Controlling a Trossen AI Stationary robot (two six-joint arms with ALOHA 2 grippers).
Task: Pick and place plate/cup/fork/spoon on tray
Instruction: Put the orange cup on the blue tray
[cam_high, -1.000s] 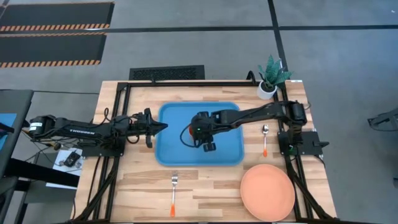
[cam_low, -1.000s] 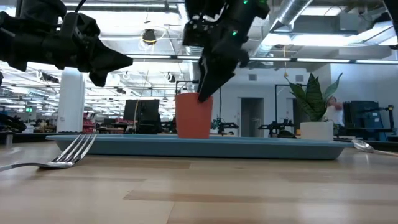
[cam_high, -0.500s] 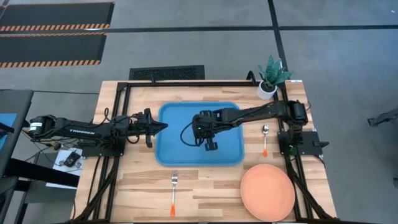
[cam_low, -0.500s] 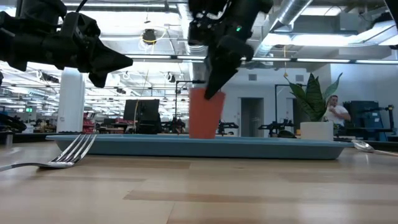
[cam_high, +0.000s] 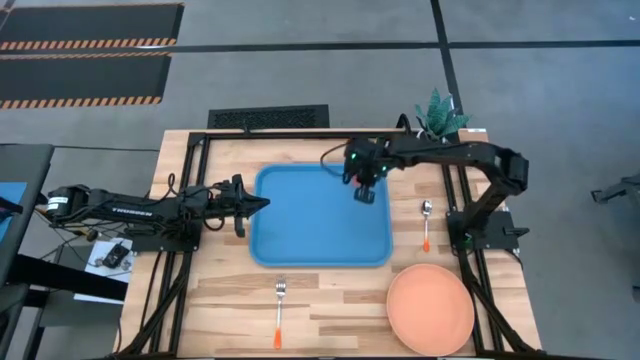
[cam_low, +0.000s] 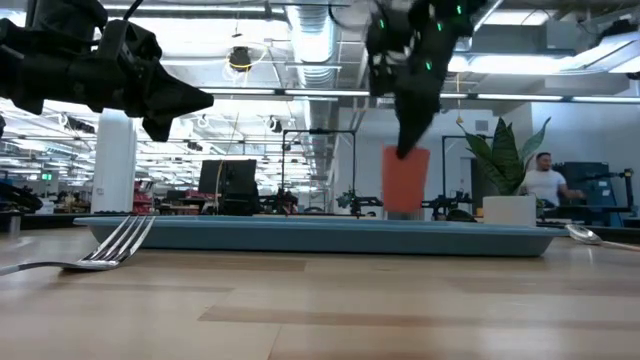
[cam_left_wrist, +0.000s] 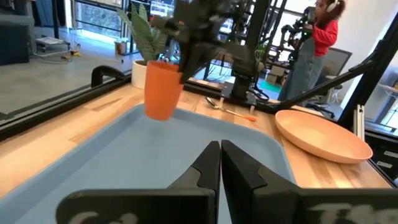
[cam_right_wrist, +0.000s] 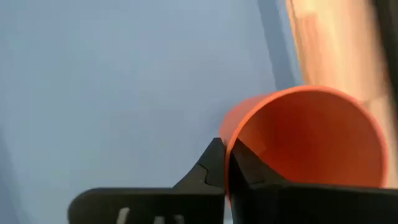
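The orange cup (cam_low: 405, 180) hangs over the blue tray's (cam_high: 300, 235) far right part, with my right gripper (cam_low: 408, 150) shut on its rim. In the high view the right gripper (cam_high: 364, 193) hides the cup. My left gripper (cam_high: 262, 204) stays shut at the tray's left edge, pointing level across it. The salmon plate (cam_high: 430, 308) lies at the table's near right. The spoon (cam_high: 426, 225) lies right of the tray. The fork (cam_high: 280, 310) lies in front of it. My right gripper pinches the cup's wall at the rim (cam_right_wrist: 227, 146), one finger inside the cup and one outside. The fingers slant down from above. The cup (cam_left_wrist: 163, 90) hangs below them, slightly tilted, its base just above the tray floor.
A potted plant (cam_high: 432, 125) stands at the far right corner, close behind the right arm. A person (cam_low: 545, 185) stands in the room beyond the table. Bare tray floor (cam_high: 300, 215) lies left of the cup.
My right gripper has carried the cup from the tray's middle toward the tray's far right corner, raising it a little. The wrist has rolled on the way. The cup stays nearly upright below the fingers.
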